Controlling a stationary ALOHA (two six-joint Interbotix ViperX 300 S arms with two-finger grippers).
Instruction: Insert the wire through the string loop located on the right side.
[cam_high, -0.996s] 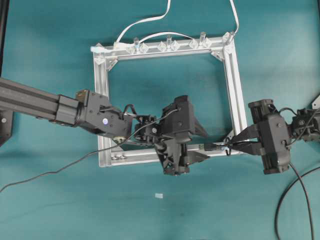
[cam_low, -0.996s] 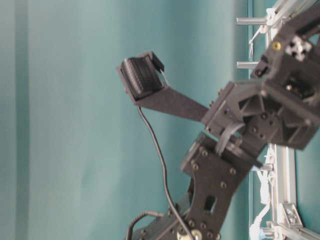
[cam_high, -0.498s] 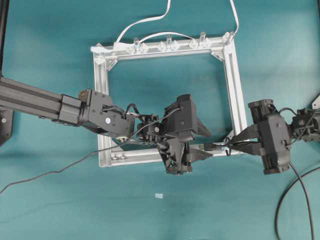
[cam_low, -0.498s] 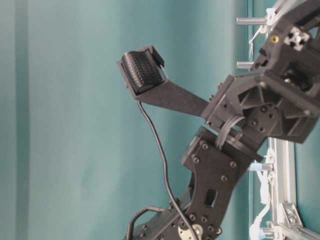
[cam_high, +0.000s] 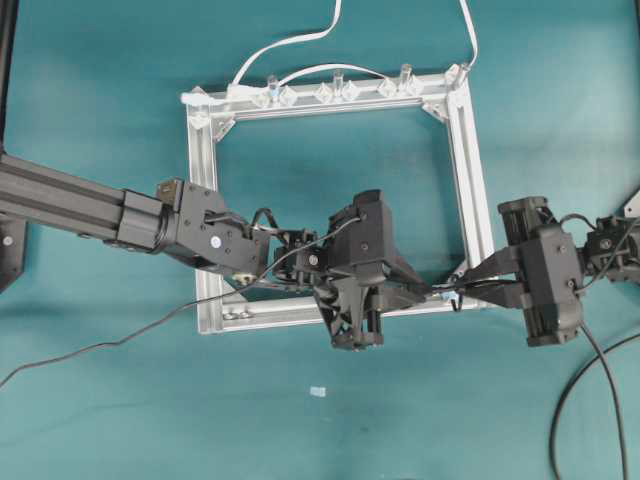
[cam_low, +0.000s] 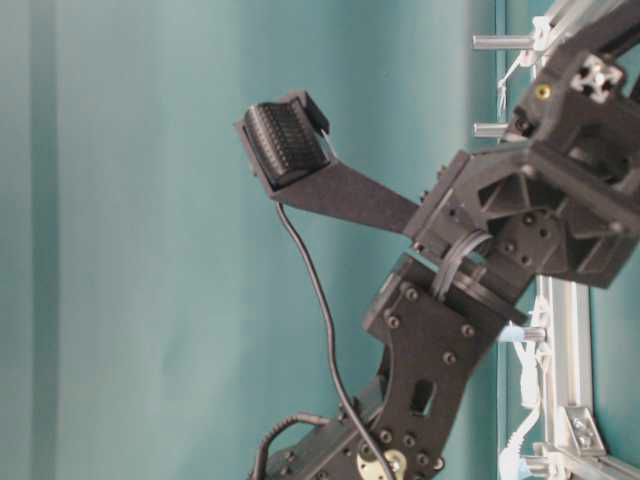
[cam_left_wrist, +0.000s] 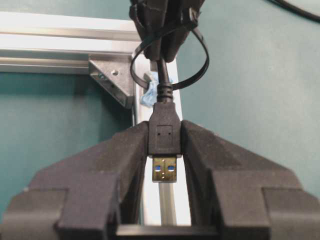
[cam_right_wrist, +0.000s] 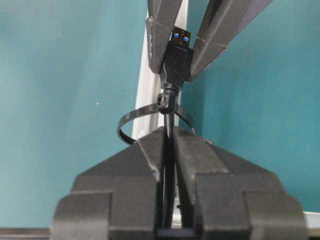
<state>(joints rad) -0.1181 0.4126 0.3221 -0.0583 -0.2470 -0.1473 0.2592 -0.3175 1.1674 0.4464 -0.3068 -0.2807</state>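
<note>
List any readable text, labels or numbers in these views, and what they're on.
None readable in any view.
Plug: a small square mark is moulded on its housing, no letters.
Left arm: one small pale dot, too small to read as a label.
Frame, both tools, table: no print visible.

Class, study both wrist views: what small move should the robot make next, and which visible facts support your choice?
Probably the right gripper should let go of the wire. Its plug has already passed through the string loop and sits pinched between the left gripper fingers, so the left arm can then draw the cable on through.
</note>
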